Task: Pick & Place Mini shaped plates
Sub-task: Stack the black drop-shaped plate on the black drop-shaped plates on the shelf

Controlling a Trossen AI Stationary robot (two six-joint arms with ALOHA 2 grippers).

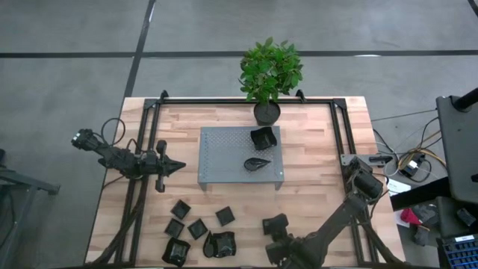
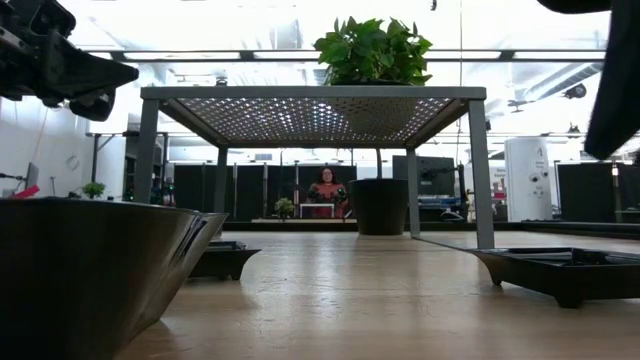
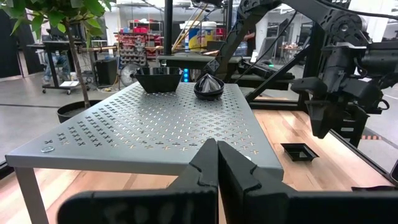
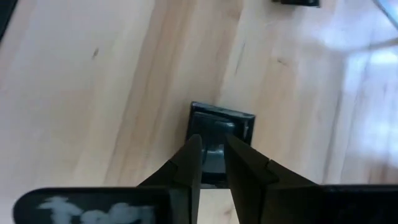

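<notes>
Platform (image 1: pixel 239 168) mid-surface (image 1: pixel 314 149), two plates (image 1: pixel 258 149) on it, pot (image 1: pixel 267 112) behind, loose plates (image 1: pixel 196 228) in front

I work in a robotics lab or workshop: my wooden counter (image 1: pixel 314 161) stands on a grey concrete floor (image 1: pixel 75 67), and beyond it are stocked shelves (image 3: pixel 140 31), carts (image 3: pixel 59 59), monitors (image 2: pixel 430 180) and a seated person (image 2: pixel 326 190) far off.

Black mini shaped plates (image 1: pixel 200 229) are lying on pale wood-grain table (image 1: pixel 321 161); grey perforated platform (image 1: pixel 224 157) is carrying 2 more; green-leaved plant (image 1: pixel 270 69) is sitting in black pot (image 1: pixel 267 113)
</notes>
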